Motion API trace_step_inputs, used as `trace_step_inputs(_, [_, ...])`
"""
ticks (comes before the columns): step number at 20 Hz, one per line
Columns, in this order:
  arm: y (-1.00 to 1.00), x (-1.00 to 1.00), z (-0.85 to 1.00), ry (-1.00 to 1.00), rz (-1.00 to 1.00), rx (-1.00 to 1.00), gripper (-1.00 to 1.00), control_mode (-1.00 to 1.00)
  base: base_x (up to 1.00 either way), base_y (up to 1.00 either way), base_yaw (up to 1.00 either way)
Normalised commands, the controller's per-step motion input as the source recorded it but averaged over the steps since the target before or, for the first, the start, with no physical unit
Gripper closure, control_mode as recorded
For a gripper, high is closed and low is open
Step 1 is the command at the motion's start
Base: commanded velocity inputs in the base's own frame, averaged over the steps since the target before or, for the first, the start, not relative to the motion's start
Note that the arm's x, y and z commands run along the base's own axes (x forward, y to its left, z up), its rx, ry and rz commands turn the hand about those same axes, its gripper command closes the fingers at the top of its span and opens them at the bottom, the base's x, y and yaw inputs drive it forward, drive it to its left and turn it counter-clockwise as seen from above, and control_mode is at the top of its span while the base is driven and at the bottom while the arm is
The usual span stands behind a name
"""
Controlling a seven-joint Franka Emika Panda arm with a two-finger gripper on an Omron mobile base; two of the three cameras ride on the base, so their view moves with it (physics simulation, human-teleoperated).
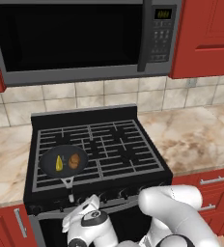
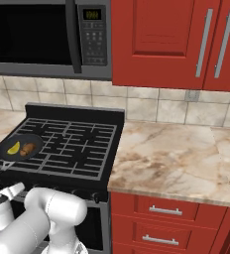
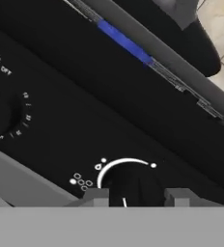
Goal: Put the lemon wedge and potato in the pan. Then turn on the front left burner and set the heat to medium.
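The dark pan (image 1: 48,160) sits on the front left burner (image 1: 45,181) of the black stove. Inside it the yellow lemon wedge (image 1: 60,163) lies just left of the brown potato (image 1: 74,161); both also appear as lemon wedge (image 2: 14,147) and potato (image 2: 28,149). My gripper (image 3: 136,198) is low at the stove's front panel, below the pan's handle (image 1: 68,184). Its fingertips (image 3: 95,197) flank a black round knob (image 3: 133,185) with a white arc around it. The jaws stand narrow against the knob's sides.
A second knob (image 3: 0,113) sits further along the panel, near an "OFF" marking. A blue streak (image 3: 123,41) runs along the stove's top edge. Marble counters (image 1: 196,137) lie on both sides, a microwave (image 1: 75,38) hangs above, and red drawers (image 2: 166,218) are below.
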Motion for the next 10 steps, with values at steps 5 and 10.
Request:
trace_step_inputs(5, [0.00, 0.00, 0.00, 0.00, 0.04, -0.24, 1.00, -1.00, 0.00, 0.00, 0.00])
trace_step_inputs(10, [0.00, 0.00, 0.00, -0.01, 0.05, -0.22, 1.00, -1.00, 0.00, 0.00, 0.00])
